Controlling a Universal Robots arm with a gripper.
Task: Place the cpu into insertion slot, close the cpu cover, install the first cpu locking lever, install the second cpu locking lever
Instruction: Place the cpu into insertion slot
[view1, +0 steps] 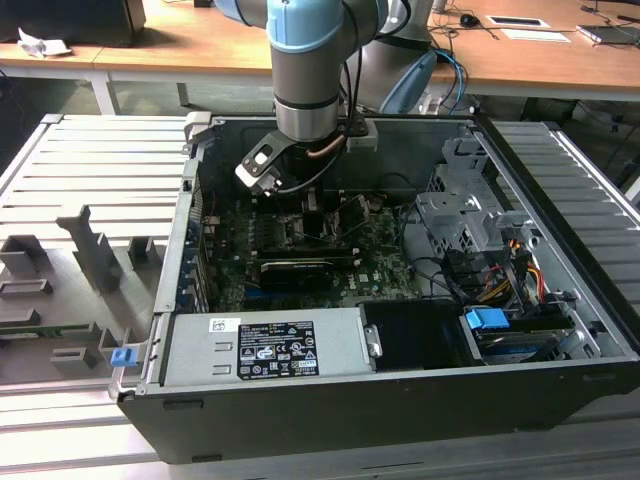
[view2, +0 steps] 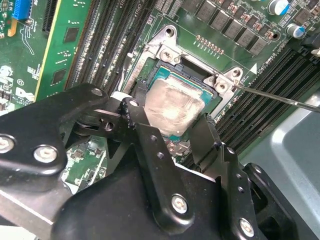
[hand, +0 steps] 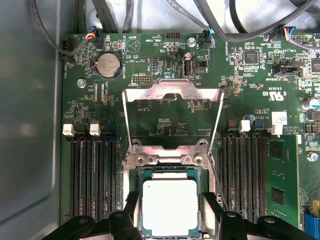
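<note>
Green board (hand: 150, 55) under tool (hand: 170, 199) astride cpu (hand: 169, 212) in insertion slot (hand: 170, 169); grip unclear.

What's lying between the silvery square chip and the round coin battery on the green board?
The cpu cover, swung open. In the first wrist view its thin metal frame sits between the cpu and the coin battery.

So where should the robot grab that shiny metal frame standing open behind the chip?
Probably the cpu cover is best held by its wide free bar, the edge farthest from the hinge. The cover is tipped open, with its hinge end down beside the cpu, so that bar sticks up clear. Come from above and pinch the thin plate front and back.
</note>
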